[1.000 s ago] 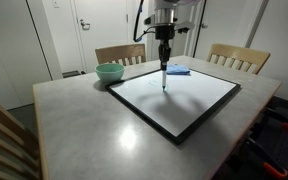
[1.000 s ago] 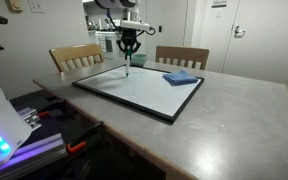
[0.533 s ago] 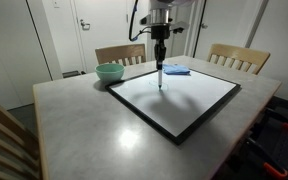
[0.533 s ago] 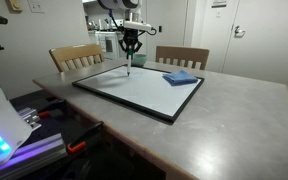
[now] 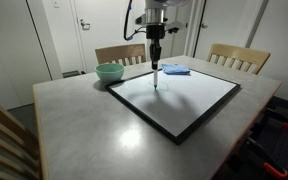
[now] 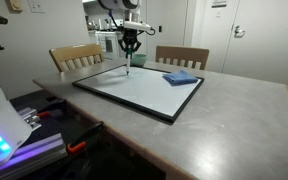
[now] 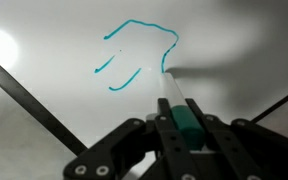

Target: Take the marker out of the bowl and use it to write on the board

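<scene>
My gripper (image 5: 155,55) hangs over the far part of the board (image 5: 184,105) and is shut on the marker (image 5: 154,78), which points straight down with its tip on the white surface. It shows the same way in both exterior views: gripper (image 6: 130,48), marker (image 6: 128,66), board (image 6: 134,92). In the wrist view the gripper (image 7: 185,120) clamps the marker's teal body (image 7: 182,112), and the tip meets teal lines (image 7: 134,40) drawn on the board (image 7: 64,60). The mint bowl (image 5: 109,72) stands left of the board, empty as far as I can see.
A folded blue cloth (image 5: 176,70) lies on the board's far corner, close to the gripper; it also shows in an exterior view (image 6: 181,77). Wooden chairs (image 5: 119,53) (image 5: 236,58) stand behind the grey table (image 5: 74,120). The board's black frame (image 7: 34,108) runs diagonally under the wrist.
The gripper has slid the marker across the board toward the bowl side, tip staying on the surface. Bowl and cloth have not moved.
</scene>
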You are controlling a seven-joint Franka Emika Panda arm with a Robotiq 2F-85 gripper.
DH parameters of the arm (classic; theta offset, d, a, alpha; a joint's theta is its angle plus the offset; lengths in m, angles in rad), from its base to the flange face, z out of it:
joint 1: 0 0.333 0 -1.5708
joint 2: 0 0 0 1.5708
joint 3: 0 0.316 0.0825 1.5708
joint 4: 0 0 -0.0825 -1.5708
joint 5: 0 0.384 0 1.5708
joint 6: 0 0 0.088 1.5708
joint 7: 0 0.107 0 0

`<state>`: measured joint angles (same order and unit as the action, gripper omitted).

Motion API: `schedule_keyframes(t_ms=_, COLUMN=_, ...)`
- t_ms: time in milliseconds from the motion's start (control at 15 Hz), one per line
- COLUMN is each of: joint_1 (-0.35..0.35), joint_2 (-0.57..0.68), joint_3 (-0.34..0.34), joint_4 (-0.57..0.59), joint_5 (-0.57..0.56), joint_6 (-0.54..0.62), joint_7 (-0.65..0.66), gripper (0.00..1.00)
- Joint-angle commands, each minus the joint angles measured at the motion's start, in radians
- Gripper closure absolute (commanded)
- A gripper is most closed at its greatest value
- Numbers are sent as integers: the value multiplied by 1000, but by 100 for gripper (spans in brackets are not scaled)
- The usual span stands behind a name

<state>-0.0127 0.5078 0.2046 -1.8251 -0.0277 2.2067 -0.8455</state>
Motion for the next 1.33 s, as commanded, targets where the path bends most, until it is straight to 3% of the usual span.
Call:
schedule_keyframes(t_ms=0, joint_1=5, joint_2=37, joint_3=2, joint_4=46, joint_5=23, joint_6=-31, joint_7=-30, gripper=95)
schedule_keyframes(t_ms=800, joint_1=17, joint_2=-31, joint_3=-15, joint_4=64, joint_5=-9, joint_6=-81, joint_7=-15, gripper=95)
schedule_keyframes(t_ms=1133, joint_1=-5, joint_2=-46, joint_3=4, joint_4=67, joint_5=35, joint_6=22, joint_7=-105, gripper=95)
schedule_keyframes(t_ms=1267, joint_1=-7, joint_2=-45, joint_3=9, joint_4=62, joint_5=42, joint_6=111, joint_7=-142, gripper=95)
